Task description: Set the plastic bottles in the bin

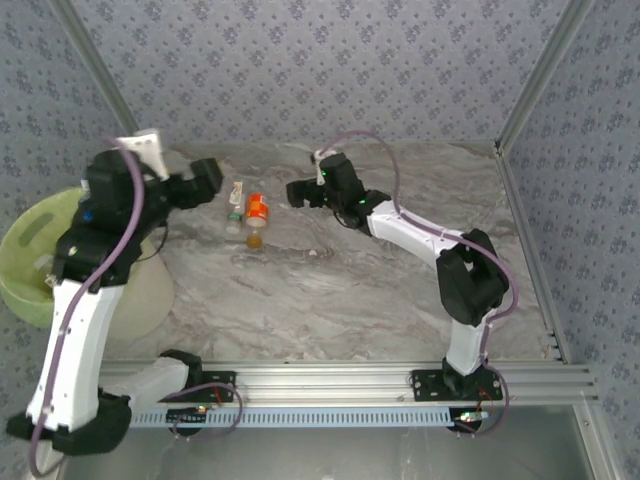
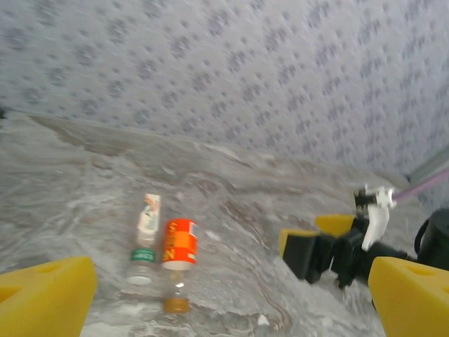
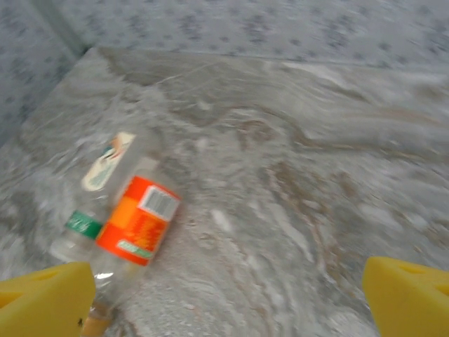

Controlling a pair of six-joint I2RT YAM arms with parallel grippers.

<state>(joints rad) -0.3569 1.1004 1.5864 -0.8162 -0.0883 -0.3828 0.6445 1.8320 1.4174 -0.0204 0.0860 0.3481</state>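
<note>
I read L gripper (image 1: 208,178) and R gripper (image 1: 298,193) jaws apart, empty; 2 bottles (image 1: 257,208) lie side by side btwn them.

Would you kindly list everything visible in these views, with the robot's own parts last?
orange-labelled bottle: one, clear, lying on the table between the claws
white-and-green-labelled bottle: one, clear, lying just left of the orange one
bin: one, pale lime green, far left, partly under the left arm
table: one, grey marbled
walls: grey-blue patterned, around the table
rail: one, silver, near edge
left claw: black, yellow pads, open, left of bottles
right claw: same, open, right of bottles
</note>
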